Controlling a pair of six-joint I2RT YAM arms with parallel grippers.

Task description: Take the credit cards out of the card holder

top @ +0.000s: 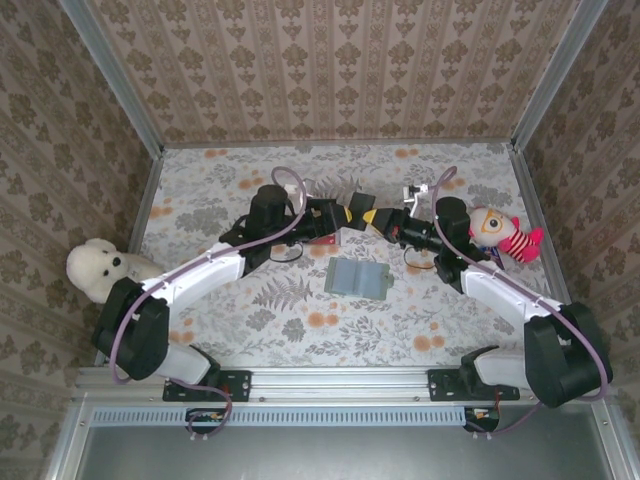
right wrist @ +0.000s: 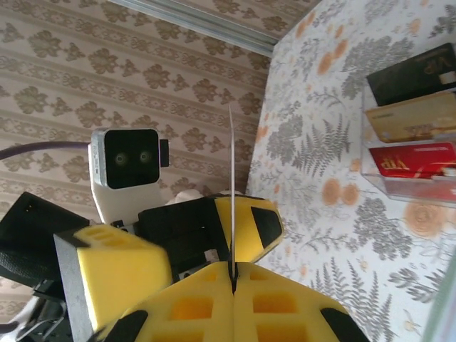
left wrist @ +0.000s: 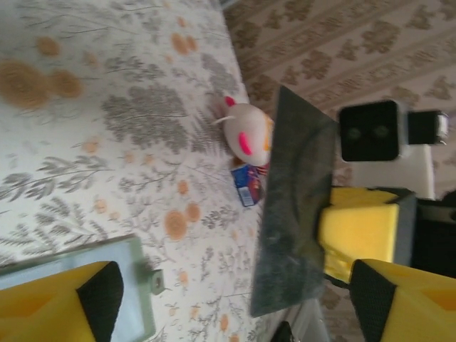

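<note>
1 card (left wrist: 292,199) sits pinched upright in my right gripper (right wrist: 233,274), likely for handover; my left gripper (left wrist: 235,303) stands spread to receive.

your two arms reach forward from their bases and bend inward, so the wrists meet almost nose to nose, well ahead of the bases. your left end effector (top: 352,213) has its yellow fingers (left wrist: 60,303) spread wide, gripping nothing. your right end effector (top: 383,220) faces it, its pads (right wrist: 192,306) pressed together on a thin dark card (left wrist: 296,206) that stands out beyond the fingertips.
</note>
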